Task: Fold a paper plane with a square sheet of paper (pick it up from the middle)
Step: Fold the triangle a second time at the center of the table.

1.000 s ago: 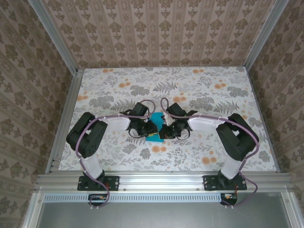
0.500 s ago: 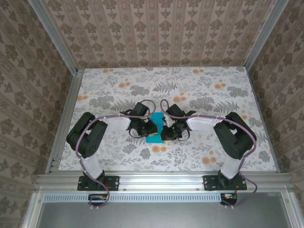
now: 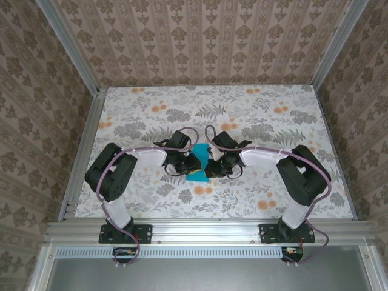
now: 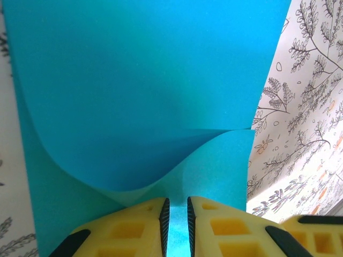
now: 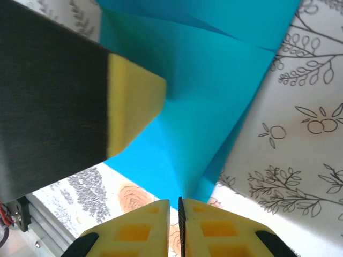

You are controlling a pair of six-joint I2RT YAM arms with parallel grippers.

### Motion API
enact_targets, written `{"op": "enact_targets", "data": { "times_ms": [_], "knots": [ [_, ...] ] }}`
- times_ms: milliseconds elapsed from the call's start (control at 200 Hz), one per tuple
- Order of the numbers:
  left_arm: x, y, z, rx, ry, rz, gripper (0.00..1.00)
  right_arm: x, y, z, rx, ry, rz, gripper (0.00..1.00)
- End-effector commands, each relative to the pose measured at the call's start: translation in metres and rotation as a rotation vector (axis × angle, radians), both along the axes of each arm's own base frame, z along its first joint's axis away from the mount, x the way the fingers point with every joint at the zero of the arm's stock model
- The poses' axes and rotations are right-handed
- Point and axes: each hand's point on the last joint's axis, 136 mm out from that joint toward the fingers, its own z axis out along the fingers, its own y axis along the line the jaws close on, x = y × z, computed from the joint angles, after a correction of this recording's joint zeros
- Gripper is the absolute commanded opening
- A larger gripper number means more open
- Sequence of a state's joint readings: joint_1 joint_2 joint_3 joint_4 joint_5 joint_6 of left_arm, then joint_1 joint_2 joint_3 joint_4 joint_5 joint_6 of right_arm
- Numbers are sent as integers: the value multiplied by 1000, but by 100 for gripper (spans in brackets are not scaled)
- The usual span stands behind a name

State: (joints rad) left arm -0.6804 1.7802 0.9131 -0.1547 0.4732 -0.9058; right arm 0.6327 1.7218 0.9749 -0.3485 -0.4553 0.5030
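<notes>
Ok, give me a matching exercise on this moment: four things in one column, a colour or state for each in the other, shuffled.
Things:
1. square sheet of paper
2. left gripper
3. table
4. arm cable

Colour or state:
A. floral print
B. turquoise-blue
C. purple
D. shut on the sheet

Pairs: 1-B, 2-D, 3-A, 4-C.

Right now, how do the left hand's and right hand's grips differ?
The left hand leaves a narrow slit, pinching a broad curled edge of the paper; the right hand is nearly shut but empty, just off the paper's edge. Only the left is shut on that paper.
</notes>
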Motion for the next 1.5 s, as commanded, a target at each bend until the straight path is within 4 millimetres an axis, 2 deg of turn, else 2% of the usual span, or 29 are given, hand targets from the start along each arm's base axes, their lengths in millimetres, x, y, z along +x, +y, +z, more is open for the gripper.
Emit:
{"op": "enact_targets", "data": {
  "times_ms": [0,300,640,1050,1210,1495],
  "knots": [
    [-8,12,-16,85,55,25,21,-3,8,19,28,-37,39,15],
    [-9,13,-16,86,56,27,20,-4,19,3,-1,-24,51,15],
    [-9,14,-17,89,58,28,20,-2,7,-21,-96,-15,50,15],
    [-10,15,-19,96,59,30,20,-5,-2,-30,-138,2,48,15],
    [-9,15,-19,96,57,31,19,-9,2,-28,-109,22,53,15],
    [-10,15,-19,95,59,28,20,2,15,2,0,-14,32,16]
  ]
}}
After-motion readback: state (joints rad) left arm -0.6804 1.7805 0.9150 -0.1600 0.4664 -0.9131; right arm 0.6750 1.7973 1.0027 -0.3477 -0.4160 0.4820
